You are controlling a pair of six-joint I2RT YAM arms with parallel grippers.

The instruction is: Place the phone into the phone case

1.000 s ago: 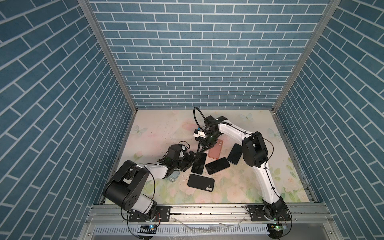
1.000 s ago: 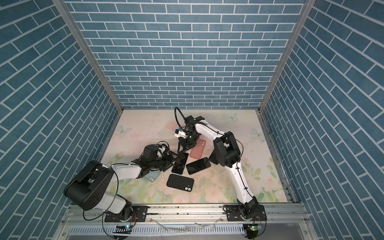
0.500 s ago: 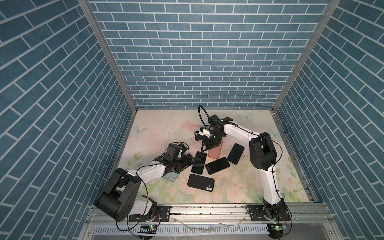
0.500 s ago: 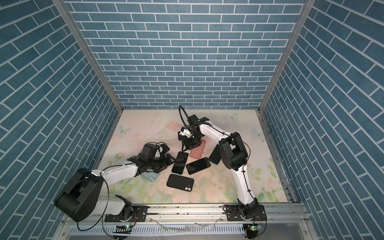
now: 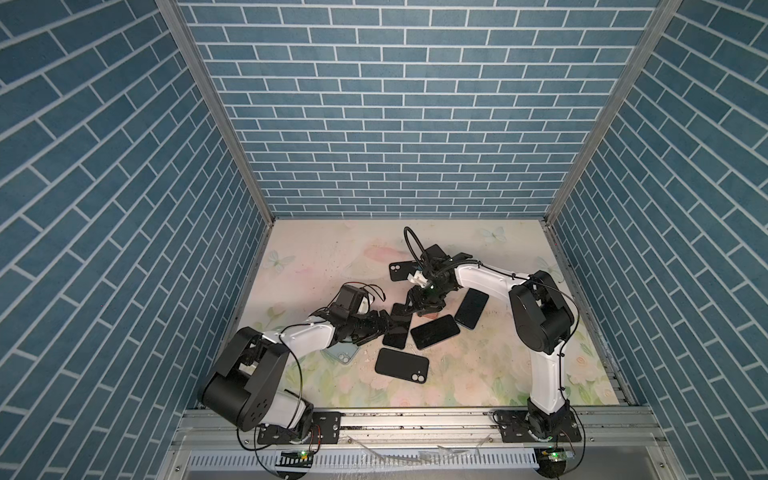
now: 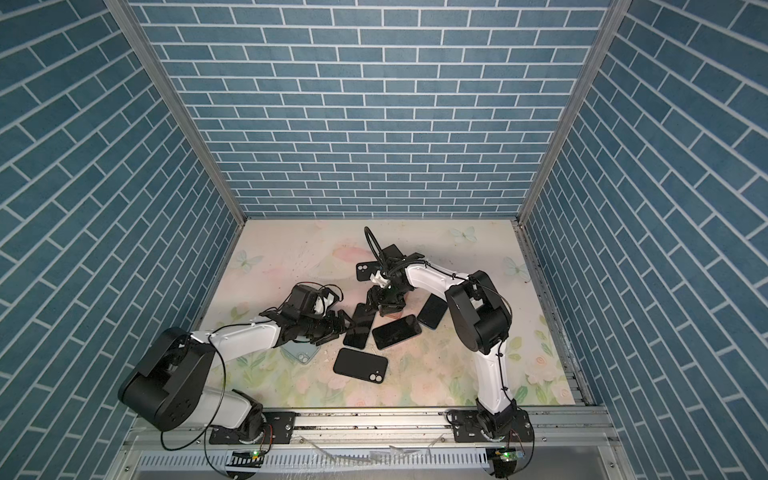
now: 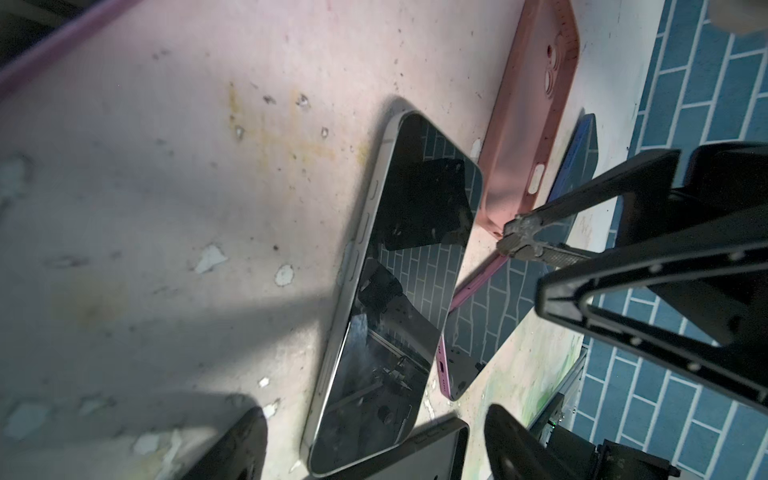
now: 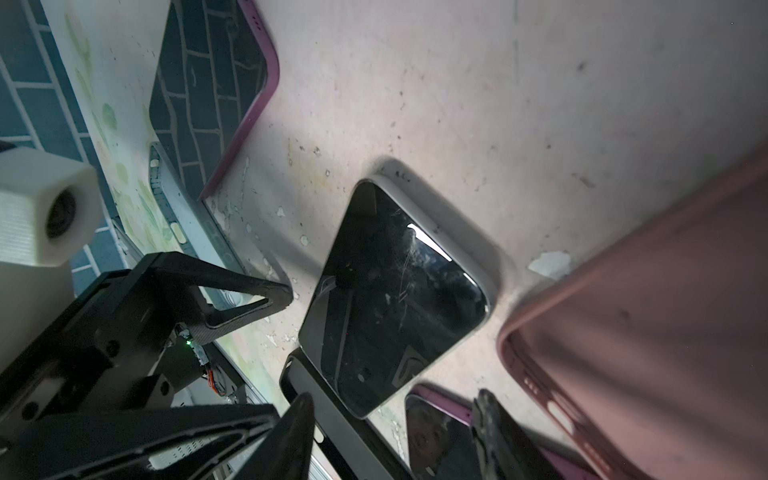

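Scuffed floral tabletop (image 5: 316,266) with dark phones (image 5: 435,331), a pink case (image 7: 528,137), black cases (image 5: 401,366), perhaps a clear case (image 5: 343,355)

— The phone (image 7: 399,266), how does it look?
— Dark screen facing up, silver edge with side buttons, lying flat. It is just beside the purple-edged phone (image 7: 478,328), at an angle to it, and one long side comes very close to it.
— And the phone case (image 7: 534,124)?
— Dusty pink, with round camera holes, nothing inside. It lies past one long side of the purple-edged phone, one corner almost touching.
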